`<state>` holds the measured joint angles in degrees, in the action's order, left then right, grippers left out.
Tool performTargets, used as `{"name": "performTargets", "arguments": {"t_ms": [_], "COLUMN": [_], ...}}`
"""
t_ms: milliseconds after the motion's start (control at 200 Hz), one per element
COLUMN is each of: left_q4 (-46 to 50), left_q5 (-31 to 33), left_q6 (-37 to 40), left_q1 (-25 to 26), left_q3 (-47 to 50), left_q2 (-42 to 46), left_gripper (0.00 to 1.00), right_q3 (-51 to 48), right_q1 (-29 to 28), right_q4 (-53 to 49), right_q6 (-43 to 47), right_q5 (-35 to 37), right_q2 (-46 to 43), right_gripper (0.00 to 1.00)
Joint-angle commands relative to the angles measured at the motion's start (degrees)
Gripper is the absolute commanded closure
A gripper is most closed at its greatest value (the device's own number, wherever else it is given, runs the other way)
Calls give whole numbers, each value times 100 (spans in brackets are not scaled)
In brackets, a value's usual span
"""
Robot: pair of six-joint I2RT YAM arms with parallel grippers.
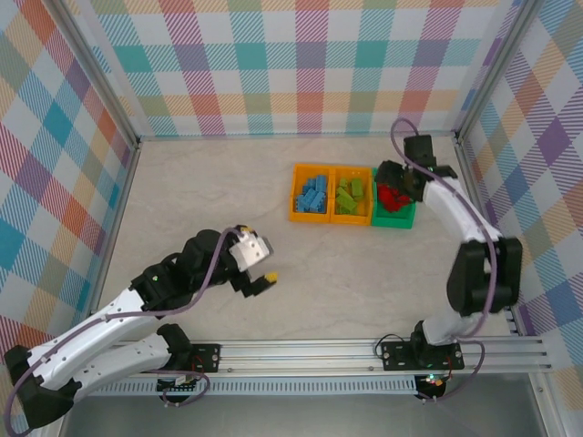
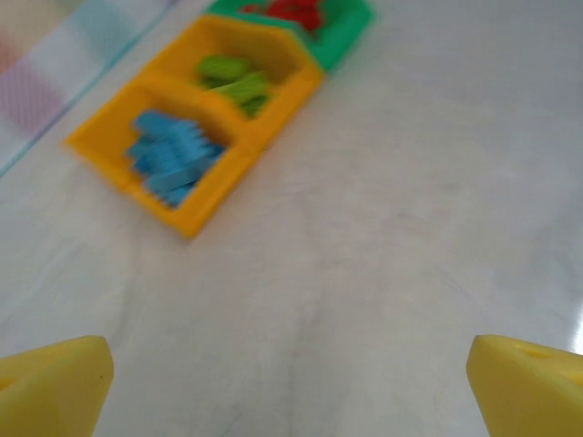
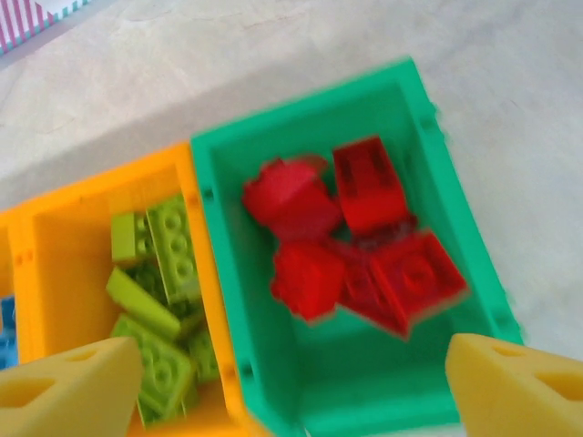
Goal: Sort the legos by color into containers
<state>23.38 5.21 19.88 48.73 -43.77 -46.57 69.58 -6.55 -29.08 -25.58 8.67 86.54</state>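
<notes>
**Legos lie in colour-matched bins; both sets of jaws spread**

Top external. Three containers stand touching in a row at about 1 o'clock on the table (image 1: 182, 200). Read from 9 to 3 o'clock:
- an orange bin (image 1: 311, 218) holding the blue legos (image 1: 312, 193);
- a second orange bin (image 1: 351, 221) holding the lime legos (image 1: 351, 196);
- a green bin (image 1: 393, 224) holding the red legos (image 1: 392, 196).

The right jaws hang over the green bin. The left arm (image 1: 196, 264) lies toward 7 o'clock, and the left jaws are over bare table, well apart from the bins.

Left wrist. Yellow pads (image 2: 55, 382) sit at 7 and 5 o'clock. The left jaws are spread wide with nothing between them. The row of bins appears blurred at 11 o'clock, blue legos (image 2: 173, 159) nearest.

Right wrist. Yellow pads (image 3: 64, 391) sit at 7 and 5 o'clock. The right jaws are spread and grip nothing. The green bin (image 3: 364, 382) lies directly beneath, with red legos (image 3: 355, 237) heaped mid-bin. At 9 o'clock, touching it, is the second orange bin (image 3: 64, 255) with lime legos (image 3: 164, 291).
</notes>
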Motion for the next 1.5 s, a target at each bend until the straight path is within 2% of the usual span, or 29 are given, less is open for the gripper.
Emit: {"name": "performTargets", "arguments": {"t_ms": [0,30,85,180,255,325,405,515,605,680,730,785,840,865,885,915,960,1005,1045,1085,1330,1495], "left_q4": [-378,-577,-1128,-2085,-2868,-3646,-4296,-5014,-5741,-6399,-6334,-6495,-7128,-7766,-7618,-6907,-7570,-6987,-7265,-7034,-7009,-7006], "left_q5": [2594,2923,3224,3040,2799,2468,2142,1618,968,678,537,522,364,388,334,342,291,274,319,312,310,306], "left_q6": [-1670,-1719,-1715,-1516,-1340,-1228,-1350,-1479,-1742,-1905,-1806,-1891,-2036,-1960,-1946,-2018,-1986,-2012,-1988,-1996,-1900,-1893], "left_q1": [-138,-231,-515,-1317,-1946,-2464,-2993,-3581,-4016,-4260,-4317,-4376,-4514,-4520,-4496,-4502,-4533,-4531,-4514,-4513,-4442,-4436], "left_q3": [53,189,496,1118,1600,1993,2292,2469,2563,2566,2365,2187,2108,2159,2187,2078,2179,2046,2094,2042,1995,1993], "left_q2": [-373,-471,-610,-759,-790,-843,-1017,-1512,-2095,-2718,-2949,-3384,-4244,-4546,-4386,-4158,-4408,-4242,-4340,-4272,-4303,-4302], "left_gripper": [0,0,0,0,0,0,0,0,0,0,0,0,0,0,0,0,0,0,0,0,0,0], "right_q3": [-1320,-1862,-2946,-4617,-5657,-5771,-5403,-5330,-4990,-4916,-4806,-4846,-4777,-4791,-4764,-4781,-4763,-4769,-4757,-4753,-4682,-4773], "right_q1": [15,15,14,19,26,60,70,70,89,158,326,534,522,514,510,506,497,504,497,490,486,486], "right_q4": [584,953,1956,3853,5458,5707,5669,7017,7431,8546,7811,8085,7907,7932,7802,7892,7813,7853,7832,7815,7720,7865], "right_q6": [215,315,634,1122,1308,1386,1660,2043,2426,2688,2386,2187,2183,2201,2191,2203,2203,2217,2224,2229,2307,2261], "right_q5": [282,494,794,1203,1647,1767,1442,941,666,127,109,94,130,144,144,148,122,102,101,104,-67,80], "right_q2": [-1466,-1886,-2566,-3441,-3503,-3139,-2483,-1613,-877,295,24,119,84,91,54,74,59,71,68,64,97,73], "right_gripper": [5,0,0,0,0,0,0,0,0,0,0,0,0,0,0,0,0,0,1,1,0,0]}}
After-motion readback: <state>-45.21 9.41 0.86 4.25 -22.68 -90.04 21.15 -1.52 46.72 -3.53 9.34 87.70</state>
